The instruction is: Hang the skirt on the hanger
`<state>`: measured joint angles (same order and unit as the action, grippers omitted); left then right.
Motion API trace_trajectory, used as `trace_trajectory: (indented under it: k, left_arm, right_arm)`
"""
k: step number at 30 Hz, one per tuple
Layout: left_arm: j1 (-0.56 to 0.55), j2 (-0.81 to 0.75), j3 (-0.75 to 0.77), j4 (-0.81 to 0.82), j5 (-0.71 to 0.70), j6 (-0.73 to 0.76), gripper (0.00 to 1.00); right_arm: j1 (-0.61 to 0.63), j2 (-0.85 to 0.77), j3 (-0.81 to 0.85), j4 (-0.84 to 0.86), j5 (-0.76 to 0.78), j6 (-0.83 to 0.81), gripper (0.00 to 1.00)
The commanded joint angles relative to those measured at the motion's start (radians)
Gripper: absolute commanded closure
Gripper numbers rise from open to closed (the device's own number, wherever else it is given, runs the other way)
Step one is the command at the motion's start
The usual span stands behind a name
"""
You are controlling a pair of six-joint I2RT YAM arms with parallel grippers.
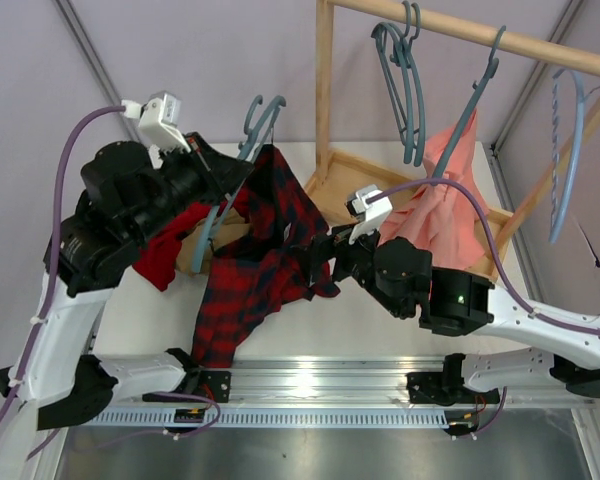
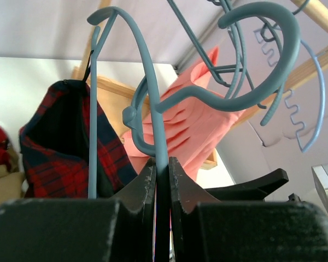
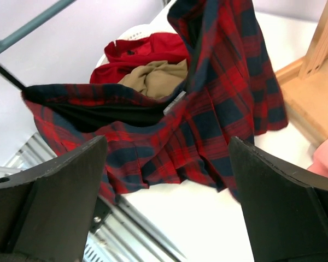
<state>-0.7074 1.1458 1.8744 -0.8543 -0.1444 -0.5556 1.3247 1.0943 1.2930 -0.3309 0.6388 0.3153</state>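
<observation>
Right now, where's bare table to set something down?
Bare table: the strip between the skirt hem, the right arm and the front rail. A smaller patch behind the skirt, left of the wooden rack base. Crowded: the left side with the red garment pile, and the rack base under the salmon garment.

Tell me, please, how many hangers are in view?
5: the hanger in the left fingers, carrying the plaid skirt; four on the rail: two bare ones, one under the salmon-pink garment, a paler one at right. Others may hide behind.
</observation>
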Motion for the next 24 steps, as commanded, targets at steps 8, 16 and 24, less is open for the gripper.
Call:
trace_trajectory:
  k: [8, 16, 24]
  left_arm:
    - [0.157, 0.063, 0.046, 0.21, 0.376, -0.004, 0.96]
    - [0.158, 0.094, 0.046, 0.216, 0.414, 0.039, 0.96]
    - [0.171, 0.043, -0.041, 0.232, 0.391, 0.075, 0.96]
  right_arm:
    - [-0.018, 0.024, 0.137, -0.043, 0.128, -0.073, 0.01]
    - [-0.208, 0.09, 0.363, -0.123, 0.187, -0.151, 0.01]
    - [-0.522, 0.418, 0.842, -0.4, 0.066, -0.193, 0.01]
